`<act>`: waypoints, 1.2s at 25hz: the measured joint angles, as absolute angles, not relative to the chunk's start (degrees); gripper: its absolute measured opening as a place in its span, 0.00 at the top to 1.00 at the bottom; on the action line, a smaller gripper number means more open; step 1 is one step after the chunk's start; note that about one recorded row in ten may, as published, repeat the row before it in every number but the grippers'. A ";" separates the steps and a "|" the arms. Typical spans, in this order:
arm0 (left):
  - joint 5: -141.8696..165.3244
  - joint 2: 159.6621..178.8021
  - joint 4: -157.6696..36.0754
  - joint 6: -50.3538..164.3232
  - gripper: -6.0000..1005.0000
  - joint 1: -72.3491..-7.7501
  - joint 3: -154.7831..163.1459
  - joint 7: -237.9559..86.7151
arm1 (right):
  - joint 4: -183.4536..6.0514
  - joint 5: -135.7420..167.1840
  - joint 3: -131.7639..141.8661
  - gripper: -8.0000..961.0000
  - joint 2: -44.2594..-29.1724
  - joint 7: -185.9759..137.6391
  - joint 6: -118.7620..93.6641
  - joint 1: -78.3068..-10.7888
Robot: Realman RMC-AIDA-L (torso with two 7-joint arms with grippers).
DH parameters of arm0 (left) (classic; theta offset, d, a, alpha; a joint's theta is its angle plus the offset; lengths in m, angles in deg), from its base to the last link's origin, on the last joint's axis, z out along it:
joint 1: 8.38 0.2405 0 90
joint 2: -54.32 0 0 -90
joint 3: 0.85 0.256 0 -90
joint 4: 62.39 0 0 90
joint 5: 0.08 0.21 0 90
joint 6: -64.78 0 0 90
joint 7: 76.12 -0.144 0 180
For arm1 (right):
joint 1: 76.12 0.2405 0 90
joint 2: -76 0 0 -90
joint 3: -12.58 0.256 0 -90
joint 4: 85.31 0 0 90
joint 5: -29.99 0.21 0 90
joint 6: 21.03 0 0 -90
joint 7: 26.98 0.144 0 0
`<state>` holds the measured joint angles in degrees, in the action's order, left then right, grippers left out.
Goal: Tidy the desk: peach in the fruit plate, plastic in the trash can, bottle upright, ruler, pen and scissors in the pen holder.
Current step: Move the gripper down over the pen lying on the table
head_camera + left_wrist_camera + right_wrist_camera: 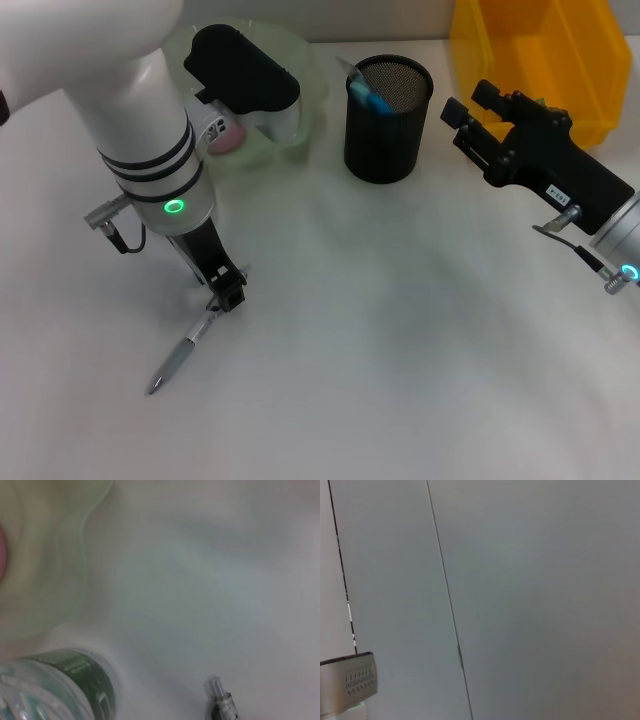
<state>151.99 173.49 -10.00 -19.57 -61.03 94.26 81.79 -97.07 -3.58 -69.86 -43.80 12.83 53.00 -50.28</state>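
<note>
Nearest the robot on the white desk (400,380) lies the slim grey pen (178,358), flat and slanted, its far end up at the left gripper (226,290). That gripper hangs straight down from the white left arm, its black fingertips at the upper end of the pen; whether they are pressed on the pen or merely beside it cannot be told from the head view. The left wrist view shows only the pen's clear-tipped end (221,702) on bare desk, with no fingers in sight.

In the same wrist view the clear plastic bottle with a dark green label (60,687) sits in the near corner (in the head view the arm covers it, so its posture cannot be judged).

Farther back, the pale green translucent fruit plate (300,100) stands partly behind the left arm, with the pink peach (228,138) inside it. Just beside the plate is the black mesh pen holder (388,120), upright, holding a blue-handled item (368,92).

To the right, the right gripper (462,108) hovers above the desk, well apart from the pen, its 2 black fingers held slightly spread with nothing between them. Behind it at the far edge sits the yellow plastic bin (545,55).
</note>
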 joint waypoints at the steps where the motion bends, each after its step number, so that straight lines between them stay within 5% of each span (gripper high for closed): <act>1: 151.99 173.49 -10.05 -19.52 0.55 -61.08 94.36 81.79 | -97.08 -3.58 -69.85 0.49 -43.80 12.83 52.93 -50.28; 30: 151.74 173.49 -9.22 -20.56 0.48 -61.73 95.25 82.45 | -97.08 -3.58 -69.86 0.49 -43.79 12.83 52.77 -49.75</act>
<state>151.74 173.49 -9.22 -20.56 -61.73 95.25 82.45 -97.08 -3.58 -69.86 -43.79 12.83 52.77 -49.75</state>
